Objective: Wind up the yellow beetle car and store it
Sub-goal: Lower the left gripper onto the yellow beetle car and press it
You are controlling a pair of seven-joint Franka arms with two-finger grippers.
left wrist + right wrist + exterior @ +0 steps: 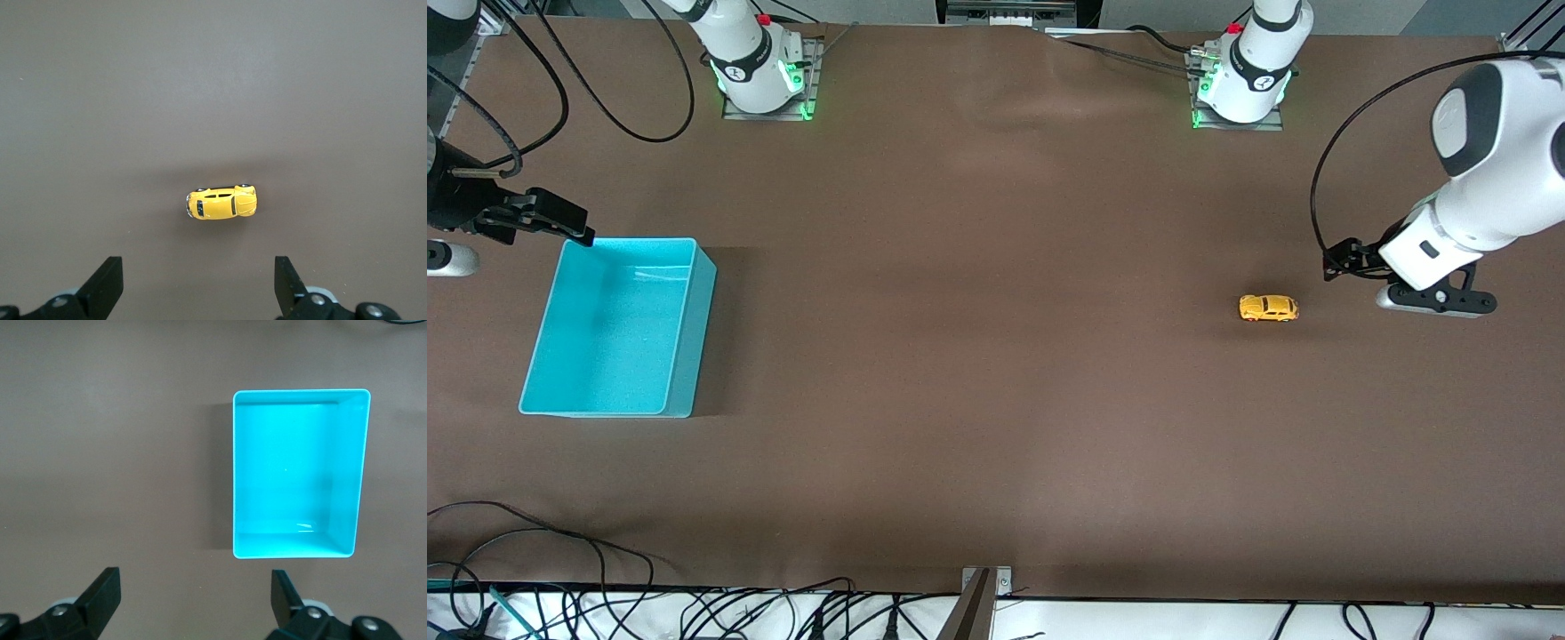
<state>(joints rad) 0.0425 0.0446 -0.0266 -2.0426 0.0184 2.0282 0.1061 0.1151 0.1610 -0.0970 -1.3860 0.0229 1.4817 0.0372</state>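
On brown table (996,373), yellow beetle car (1268,308) and turquoise bin (618,327) rest well apart; both jaws gape.

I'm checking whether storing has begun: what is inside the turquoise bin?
Nothing: the turquoise bin shows only its bare floor and walls, with no part hidden. The toy car sits on the table near the left arm's end, untouched.
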